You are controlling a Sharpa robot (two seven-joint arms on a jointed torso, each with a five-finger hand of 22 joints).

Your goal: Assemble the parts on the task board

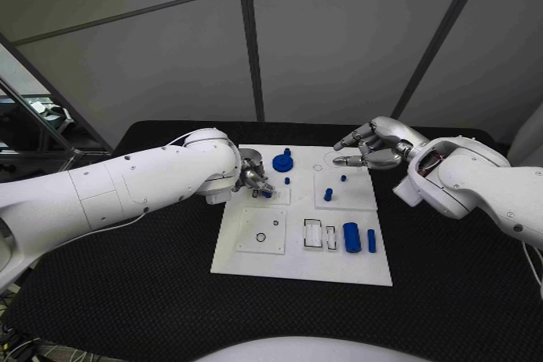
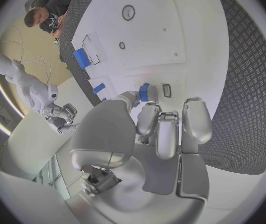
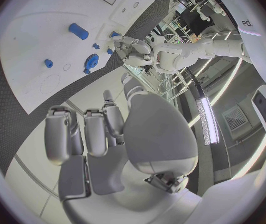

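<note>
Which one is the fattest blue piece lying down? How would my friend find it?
Look at the white rectangular task board in the middle of the black table. In its near row, towards the robot's right, lies a thick blue cylinder. Beside it lies a thin blue rod, much slimmer.

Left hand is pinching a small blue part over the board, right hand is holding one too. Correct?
Half right. The left hand does pinch a small blue part over the task board, clear in the left wrist view. The right hand holds nothing: the right wrist view shows its fingers apart and bare.
</note>
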